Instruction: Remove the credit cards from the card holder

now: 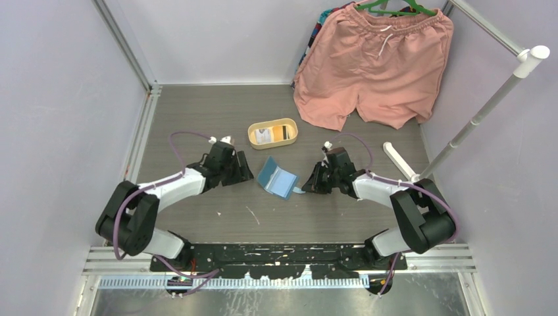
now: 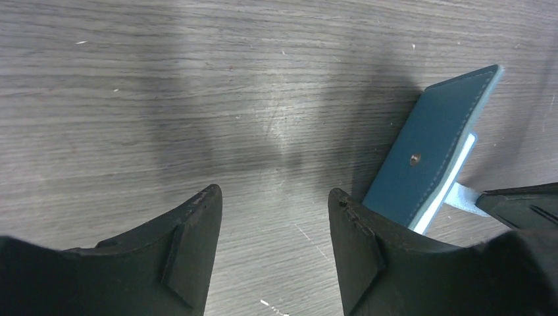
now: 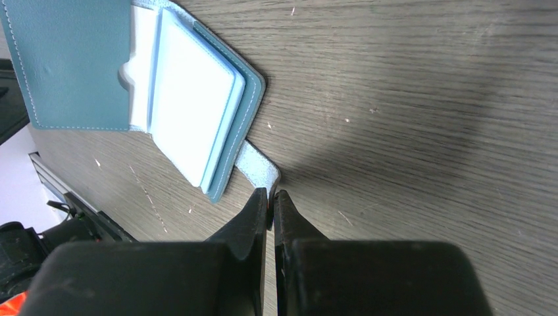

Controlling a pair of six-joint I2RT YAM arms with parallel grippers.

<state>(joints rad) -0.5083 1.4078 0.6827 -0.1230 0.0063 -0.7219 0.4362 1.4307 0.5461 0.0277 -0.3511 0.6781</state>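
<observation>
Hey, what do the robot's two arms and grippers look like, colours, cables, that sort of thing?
Both match: the left arm and right arm have chunky black joints with white links between them, and a thin purple cable loops along each. The left gripper and right gripper have matte black, wedge-shaped fingers tapering to blunt tips.

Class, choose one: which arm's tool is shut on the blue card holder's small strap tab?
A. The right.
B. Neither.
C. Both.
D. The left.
A: in the right wrist view the right tool pinches the strap tab of the card holder, while the left tool stands open.
</observation>
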